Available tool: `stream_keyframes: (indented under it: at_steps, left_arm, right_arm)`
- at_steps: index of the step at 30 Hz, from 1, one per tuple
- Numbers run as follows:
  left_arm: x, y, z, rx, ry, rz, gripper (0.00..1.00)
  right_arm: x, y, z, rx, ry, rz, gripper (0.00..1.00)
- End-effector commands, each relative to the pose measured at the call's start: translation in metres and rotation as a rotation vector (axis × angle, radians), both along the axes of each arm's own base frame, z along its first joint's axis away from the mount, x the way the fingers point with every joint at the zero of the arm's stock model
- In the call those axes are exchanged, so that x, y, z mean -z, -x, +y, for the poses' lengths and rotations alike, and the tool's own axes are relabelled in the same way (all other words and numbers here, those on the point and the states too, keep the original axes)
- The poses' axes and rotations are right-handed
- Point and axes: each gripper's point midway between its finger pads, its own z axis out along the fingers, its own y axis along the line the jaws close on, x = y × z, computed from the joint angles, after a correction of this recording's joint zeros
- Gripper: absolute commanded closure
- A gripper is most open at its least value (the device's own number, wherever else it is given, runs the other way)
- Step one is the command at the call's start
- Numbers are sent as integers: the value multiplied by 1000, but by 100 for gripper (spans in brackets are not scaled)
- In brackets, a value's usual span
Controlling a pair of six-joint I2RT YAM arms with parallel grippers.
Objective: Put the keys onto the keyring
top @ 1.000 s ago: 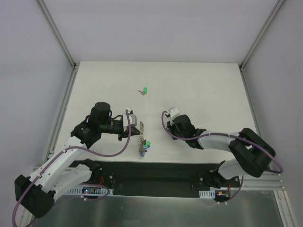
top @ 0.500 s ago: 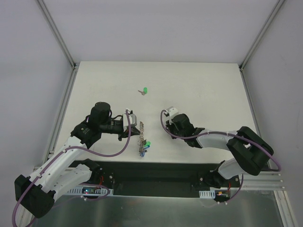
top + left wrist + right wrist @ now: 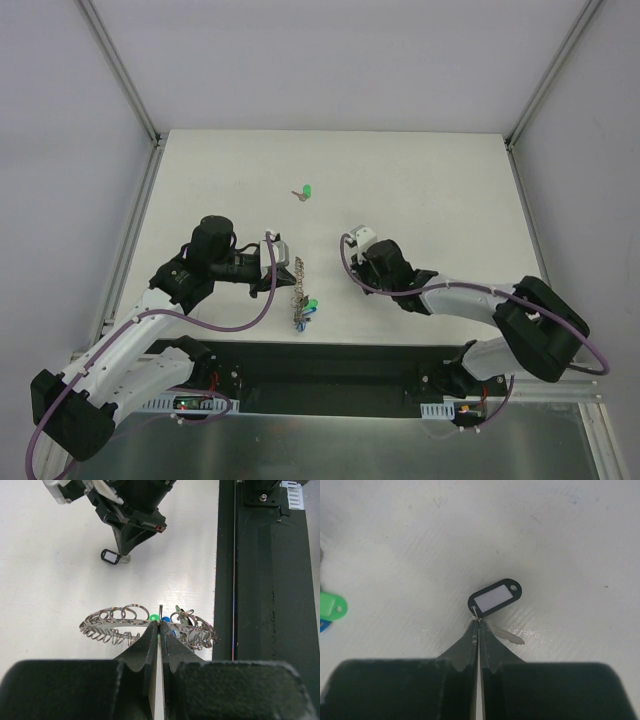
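One flat grey metal keyring (image 3: pixel 107 622) fringed with wire loops, and four keys in play on the white desk (image 3: pixel 420 180): a green-headed key (image 3: pixel 153 617) and a blue-headed key (image 3: pixel 165 619) bunched at the ring's near end, a second green-headed key (image 3: pixel 305 191) lying alone, well apart toward the far side, and a black-headed key (image 3: pixel 495 596) with a white label window out to the right of the ring. The left gripper (image 3: pixel 160 625) is clamped on the keyring's rim, holding it up on edge near the desk's front edge, exactly where it was a second ago. The change is on the right: the right gripper (image 3: pixel 477 621) had its jaws slightly apart and has now pinched right down on the small wire loop of the black-headed key, while its elbow has swung outward. The right arm lies low, stretched leftward across the desk with fingertips angled down at the surface; the left arm is bent, its wrist turned to point right.
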Motion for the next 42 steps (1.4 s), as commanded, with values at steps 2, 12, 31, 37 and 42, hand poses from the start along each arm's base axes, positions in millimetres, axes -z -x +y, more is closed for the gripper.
stream_keyframes:
  at_steps: [2, 12, 31, 37, 42]
  left_arm:
    - [-10, 2, -6, 41, 36, -49, 100]
    - [-11, 7, -9, 84, 49, -56, 100]
    - [-11, 7, -6, 95, 48, -113, 100]
    - [-13, 9, -13, 130, 74, -79, 100]
    - [-13, 9, -16, 138, 93, -59, 100]
  right_arm:
    - [-41, 8, 8, -127, -1, -82, 99]
    - [-111, 31, 12, -357, 29, -194, 99]
    - [-177, 84, 58, -733, -57, -235, 99]
    - [-178, 81, 69, -690, 7, -358, 99]
    - [-183, 76, 76, -661, 25, -427, 99]
